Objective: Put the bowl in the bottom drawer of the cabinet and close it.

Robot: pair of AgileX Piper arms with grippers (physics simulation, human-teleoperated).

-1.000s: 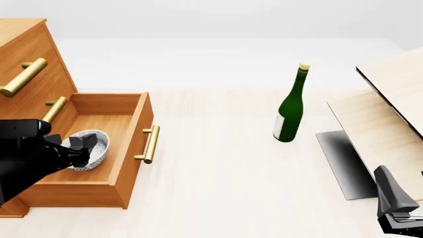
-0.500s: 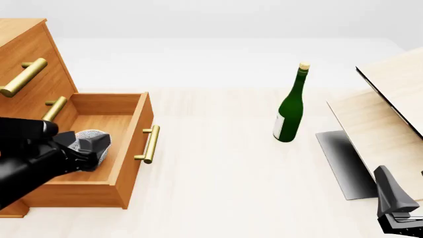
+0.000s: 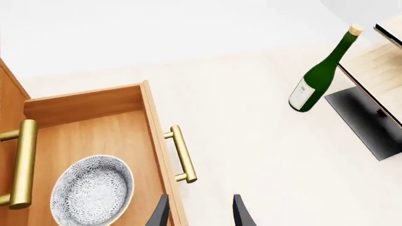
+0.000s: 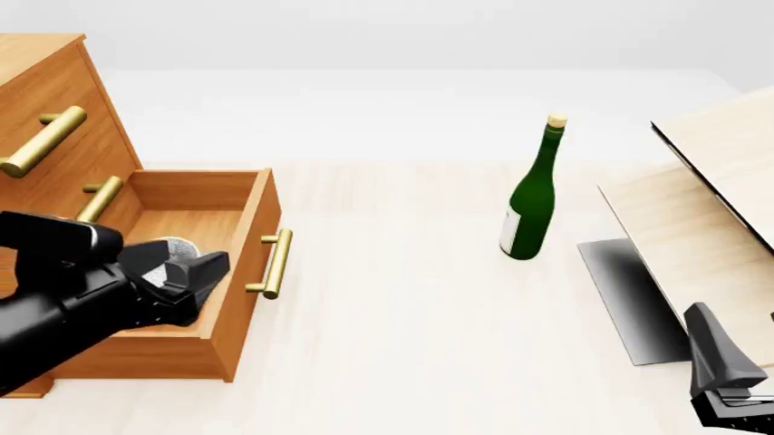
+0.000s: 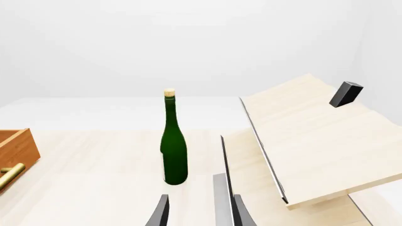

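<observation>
The bowl sits upright on the floor of the bottom drawer, which stands pulled out to the right from the cabinet at the left side of the table. From the left wrist view the bowl is seen whole, lying free in the near part of the drawer with bare wood all round it, closer to the cabinet body than to the drawer front. In the front view only a sliver of its rim shows past the arm.

The left gripper hangs above the drawer's near right part, its fingers parted with a clear gap between them and nothing held; one finger lies over the drawer front and the other over bare table. The drawer's brass handle is just to the right of the fingertips.

The right gripper rests at the near right corner of the table, its fingers apart and empty. A green bottle stands upright right of centre, well apart from the drawer, and a pale wood panel structure fills the right edge
</observation>
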